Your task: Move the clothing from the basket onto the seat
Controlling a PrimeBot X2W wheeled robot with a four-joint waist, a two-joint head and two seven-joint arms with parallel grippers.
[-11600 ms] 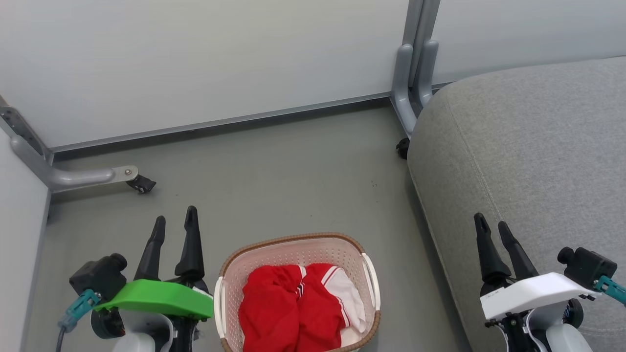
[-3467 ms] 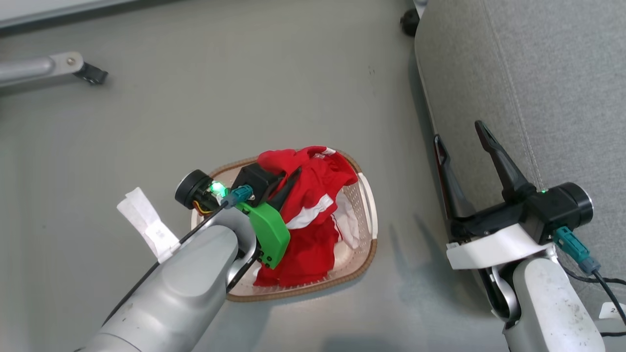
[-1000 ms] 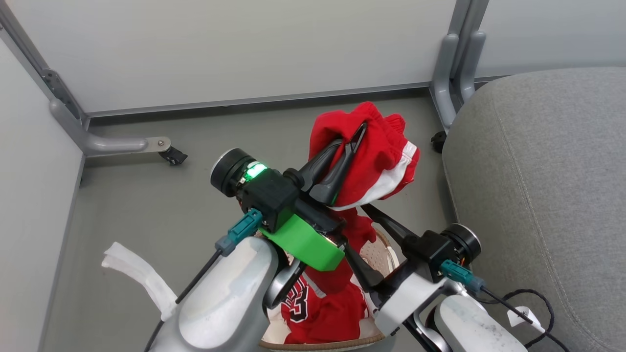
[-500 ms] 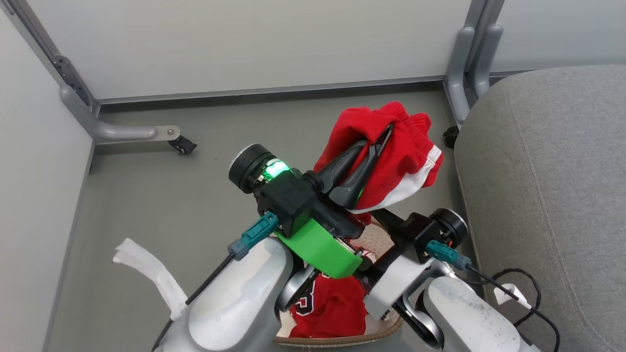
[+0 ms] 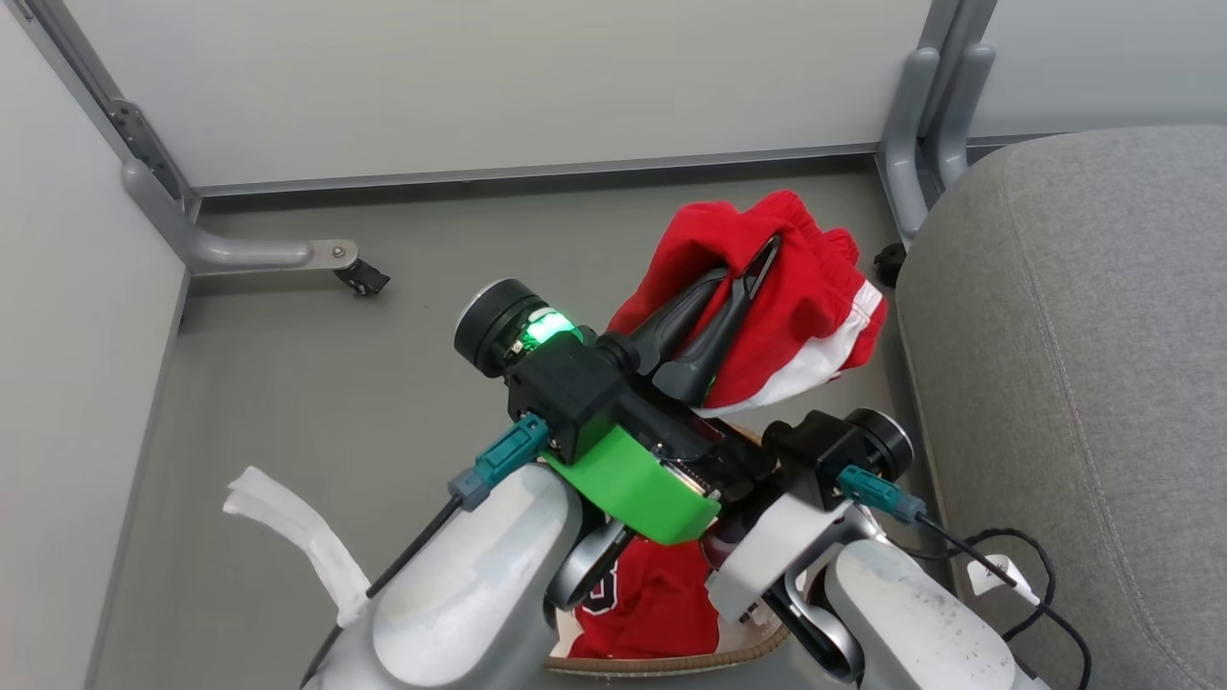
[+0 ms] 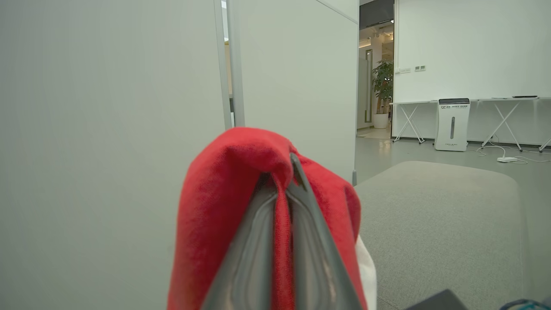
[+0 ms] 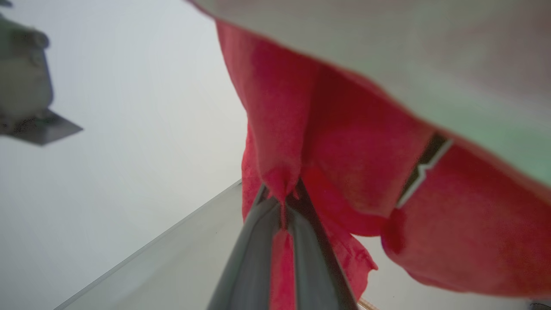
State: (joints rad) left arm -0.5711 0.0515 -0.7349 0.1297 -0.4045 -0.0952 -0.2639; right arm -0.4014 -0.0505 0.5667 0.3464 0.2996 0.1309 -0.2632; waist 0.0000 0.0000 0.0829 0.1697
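Note:
My left gripper is raised above the basket and shut on the red shorts, which drape over its fingers with white trim hanging below. In the left wrist view, the shorts wrap the shut left gripper. The right gripper is shut on a fold of hanging red cloth; I cannot tell which garment it is. Its wrist lies under my left arm, fingers hidden. The red jersey lies in the basket, mostly covered by my arms. The grey seat stands to the right.
White partition panels close the back and left, on grey metal legs with casters and an upright post beside the seat's corner. A black cable trails from the right wrist along the seat's edge. Grey floor lies left of the basket.
The right gripper has gone from open to shut on the hanging red cloth beneath my left arm. The left gripper with the shorts has risen and moved well to the right, toward the seat.

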